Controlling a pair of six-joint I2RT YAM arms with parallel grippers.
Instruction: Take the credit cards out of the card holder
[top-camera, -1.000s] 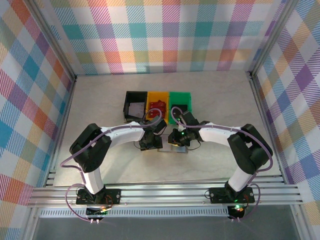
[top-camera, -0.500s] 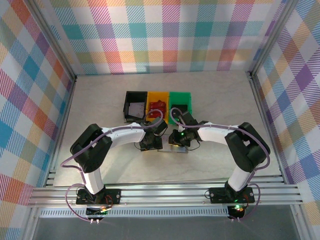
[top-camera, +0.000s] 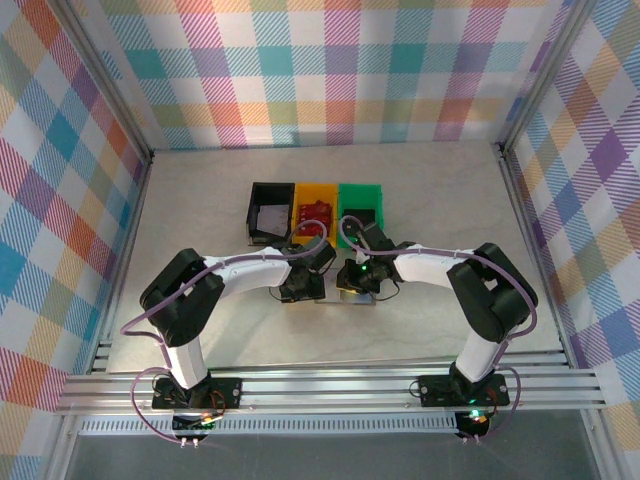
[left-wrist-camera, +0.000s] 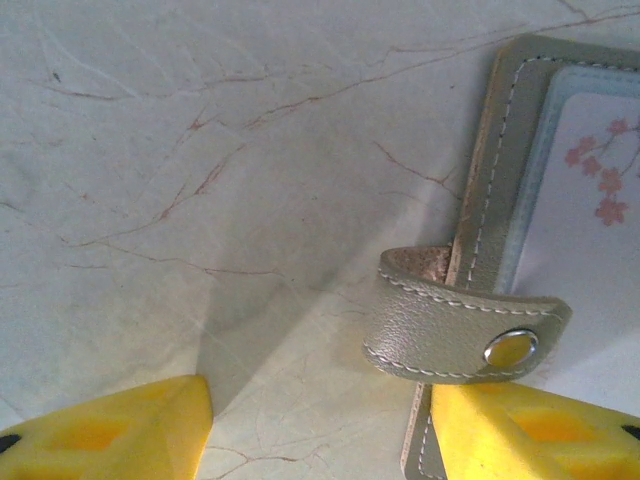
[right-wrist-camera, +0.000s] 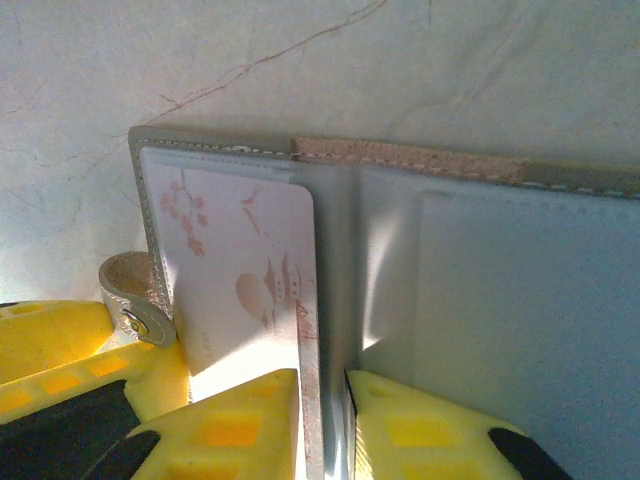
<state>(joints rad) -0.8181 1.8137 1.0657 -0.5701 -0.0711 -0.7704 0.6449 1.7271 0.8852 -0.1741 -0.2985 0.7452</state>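
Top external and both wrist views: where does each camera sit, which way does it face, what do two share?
Top external: above and behind the bases, facing down at the table; both arms show.
Left wrist: on the left arm, facing down at the card holder's strap; left end effector's fingers show.
Right wrist: on the right arm, facing down into the card holder; right end effector's fingers are parted around a card's edge.
Shared: both wrist views show card holder and card.

Left fingers (left-wrist-camera: 110, 430) spread; right fingers (right-wrist-camera: 230, 430) close together.
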